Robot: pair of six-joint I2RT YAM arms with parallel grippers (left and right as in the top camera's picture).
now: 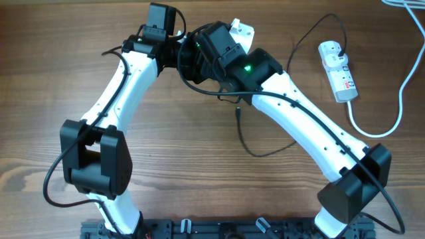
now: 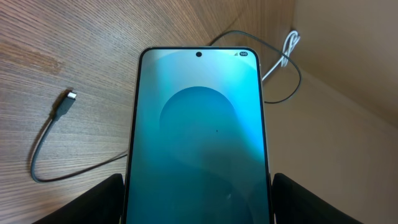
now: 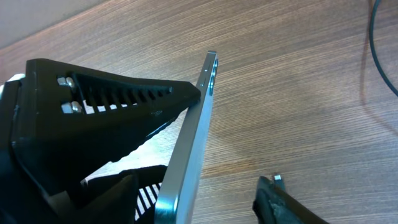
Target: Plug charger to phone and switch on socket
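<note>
- Left wrist view: left gripper is clamped on the phone, with one finger against each long edge near the lower end and the screen facing the camera.
- Right wrist view shows the phone edge-on, lifted clear of the counter. Right gripper has its jaws apart around that thin edge, and its right-hand finger is not touching it.
- Phone looks stiff, thin and light, with slick glass faces and a smooth rim. It is likely to twist or slide if pinched at one end only, and the screen is the fragile part, so the long edges are the place to hold.
- Its front-camera dot is at the far end, so the port end probably lies toward the left gripper's palm, out of frame. A hold that frees that end seems needed.
- Charger lies on the counter left of the phone in left wrist view, with its tip free.
- Its cable is thin and limp and will flop. Take it by the rigid tip, just behind the metal end.
- Socket sits well apart at the overhead view's right. Its switches are small and call for a narrow, firm press.
</note>
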